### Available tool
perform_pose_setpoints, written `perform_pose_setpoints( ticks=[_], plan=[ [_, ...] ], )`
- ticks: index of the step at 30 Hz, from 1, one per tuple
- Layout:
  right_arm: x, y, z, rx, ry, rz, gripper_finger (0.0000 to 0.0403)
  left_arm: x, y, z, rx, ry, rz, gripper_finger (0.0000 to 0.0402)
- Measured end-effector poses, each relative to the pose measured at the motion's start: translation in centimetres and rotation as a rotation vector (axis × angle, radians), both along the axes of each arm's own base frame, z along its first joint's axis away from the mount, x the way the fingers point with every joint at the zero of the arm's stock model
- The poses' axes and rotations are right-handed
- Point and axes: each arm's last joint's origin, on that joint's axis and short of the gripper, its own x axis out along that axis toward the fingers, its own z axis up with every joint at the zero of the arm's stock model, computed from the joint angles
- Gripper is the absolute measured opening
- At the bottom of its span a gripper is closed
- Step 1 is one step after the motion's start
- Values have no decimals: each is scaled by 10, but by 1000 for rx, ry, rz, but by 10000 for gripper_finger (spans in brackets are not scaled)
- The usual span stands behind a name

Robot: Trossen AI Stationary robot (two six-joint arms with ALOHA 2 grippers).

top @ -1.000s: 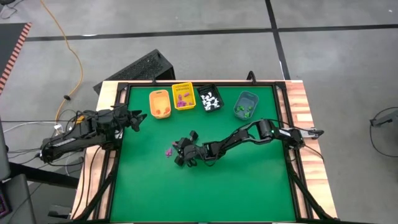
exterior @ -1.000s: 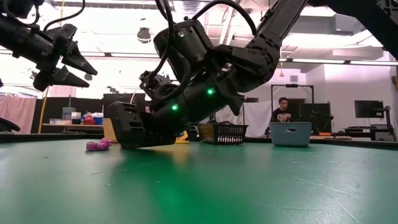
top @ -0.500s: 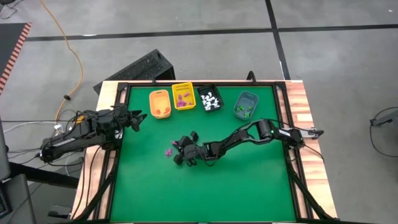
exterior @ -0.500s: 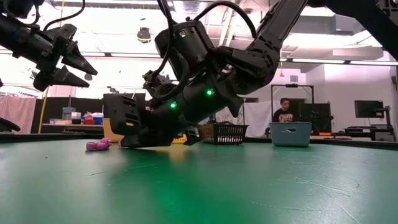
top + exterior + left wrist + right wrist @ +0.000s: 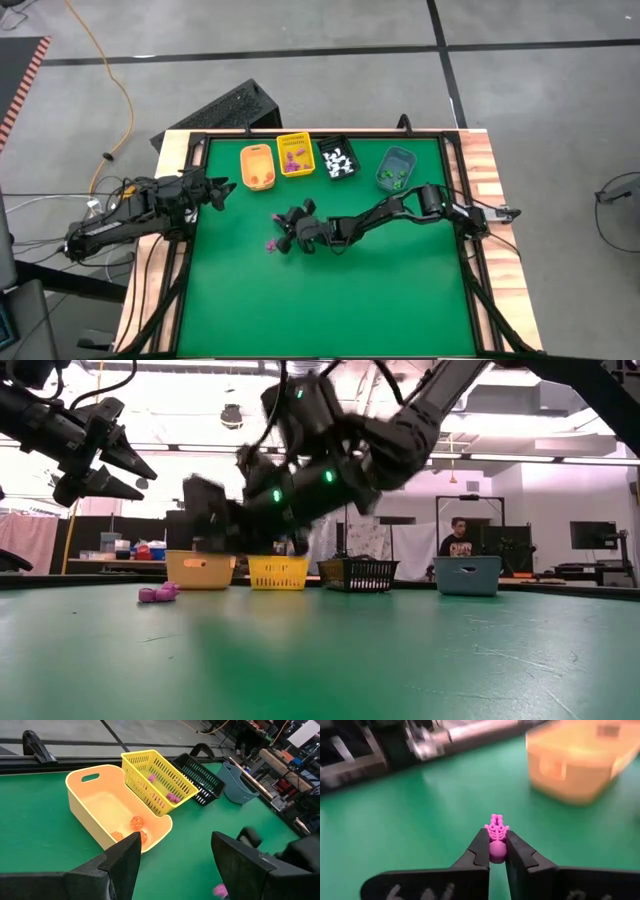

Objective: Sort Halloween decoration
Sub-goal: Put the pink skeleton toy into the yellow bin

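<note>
My right gripper [image 5: 494,846] is shut on a tiny purple skeleton-shaped decoration [image 5: 496,834] and hovers above the middle of the green mat [image 5: 283,222], a little left of centre [image 5: 205,512]. Another purple decoration [image 5: 270,244] lies on the mat just near-left of it [image 5: 158,593]. Along the far edge stand an orange bin [image 5: 257,167], a yellow bin [image 5: 294,154], a black bin [image 5: 338,160] and a blue-grey bin [image 5: 395,169], each with small decorations inside. My left gripper [image 5: 216,195] waits open over the mat's left edge [image 5: 175,862]. My right gripper pinches the purple decoration's round end [image 5: 497,852] between its two fingertips. The ribbed end [image 5: 496,826] sticks out past the tips. The fingers reach nearly level, slanting slightly down, from the table's right. The decoration is lifted clear of the mat.
The mat is bordered by a black frame and wooden rails [image 5: 478,190]. The four bins crowd the far edge. Beyond the table a person [image 5: 456,538] sits in the room.
My right gripper has risen off the mat with the purple decoration between its fingers and moved a little toward the far edge. The other purple decoration has stayed where it lay.
</note>
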Motion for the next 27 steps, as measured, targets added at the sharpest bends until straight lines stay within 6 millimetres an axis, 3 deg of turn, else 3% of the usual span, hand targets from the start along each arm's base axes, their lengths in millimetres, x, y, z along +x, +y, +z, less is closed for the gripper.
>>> perform_pose_setpoints(
  ticks=[6,14,21,27],
  plan=[
    [-3,-27,40,-123,-27,-14,36,0,0,0,-5,-8,6,231],
    [-18,-84,91,-259,1,-95,36,0,0,1,-4,-12,10,231],
    [-28,-133,94,-190,-7,-217,36,0,0,1,-9,-16,15,231],
    [-36,-154,83,-95,57,-284,36,0,0,0,-8,-14,23,231]
  ],
)
